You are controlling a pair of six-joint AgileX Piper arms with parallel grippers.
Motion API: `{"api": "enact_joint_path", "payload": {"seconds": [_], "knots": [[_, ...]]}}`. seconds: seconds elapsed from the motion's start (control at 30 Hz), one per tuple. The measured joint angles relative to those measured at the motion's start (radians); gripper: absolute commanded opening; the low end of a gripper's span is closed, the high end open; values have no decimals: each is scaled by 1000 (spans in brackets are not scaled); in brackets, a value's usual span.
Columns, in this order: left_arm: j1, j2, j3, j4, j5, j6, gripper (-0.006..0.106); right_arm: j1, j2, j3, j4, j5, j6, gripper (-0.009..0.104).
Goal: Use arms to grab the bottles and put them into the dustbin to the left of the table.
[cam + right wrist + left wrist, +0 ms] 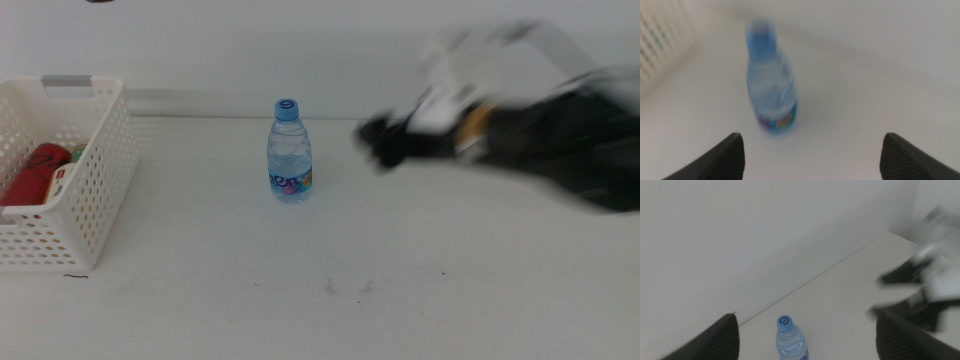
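**One water bottle being faced by two wide-spread grippers**

One water bottle (289, 152) is being shown upright at centre frame on the table (330, 300), well apart from the dustbin (88, 200) at the left edge, where a red can (35, 170) is being held inside. The right gripper (380, 142), blurred, is being seen right of centre, jaws spread wide. The left gripper (805, 335) is being seen only in its wrist view, jaws likewise wide.
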Motion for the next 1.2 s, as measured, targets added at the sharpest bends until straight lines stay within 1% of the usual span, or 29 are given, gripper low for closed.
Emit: {"api": "enact_joint_path", "payload": {"seconds": [0.03, 0.07, 0.1, 0.17, 0.23, 0.3, 0.33, 0.37, 0.43, 0.53, 0.7, 0.8, 0.87, 0.9, 0.97, 1.03, 1.1, 1.13, 1.2], "knots": [[0, 0, 0, 0, 0, 0, 94, 9, -74, -2, 3, 63, -24, 91], [0, 0, 0, 0, 0, 0, 94, 19, -163, -12, 19, 122, -56, 90], [0, 0, 0, 0, 0, 0, 94, 27, -243, -32, 50, 180, -99, 89], [0, 0, 0, 0, -4, 0, 94, 33, -358, -85, 145, 295, -208, 87], [0, 0, 0, 2, -8, 0, 94, 33, -435, -144, 272, 423, -330, 86], [0, 0, 0, 2, -7, 0, 94, 34, -483, -195, 383, 540, -443, 86], [0, 0, 0, 2, -7, 0, 94, 34, -495, -211, 427, 580, -486, 86], [0, 0, 0, 2, -7, 0, 94, 34, -498, -219, 450, 602, -513, 86], [0, 0, 0, 4, -7, 0, 94, 34, -500, -223, 481, 634, -547, 86], [0, 0, 0, 4, -7, 0, 94, 34, -493, -223, 497, 658, -567, 86], [0, 0, 0, 4, -7, 0, 94, 34, -493, -223, 499, 664, -571, 86], [0, 0, 3, 45, -29, -4, 94, 34, -493, -223, 501, 664, -571, 86], [-17, -3, 35, 106, -63, -59, 94, 34, -493, -223, 501, 664, -571, 86], [-40, -8, 72, 154, -97, -118, 94, 34, -493, -223, 501, 664, -571, 86], [-103, -24, 178, 279, -203, -262, 94, 34, -493, -223, 501, 664, -571, 86], [-184, -39, 351, 463, -420, -453, 94, 34, -493, -223, 501, 664, -571, 86], [-222, -26, 548, 614, -723, -647, 94, 34, -493, -223, 501, 664, -571, 86], [-224, -3, 636, 665, -863, -734, 94, 34, -493, -223, 501, 664, -571, 86], [-220, 64, 758, 719, -1044, -848, 94, 34, -493, -223, 501, 664, -571, 86]]}}
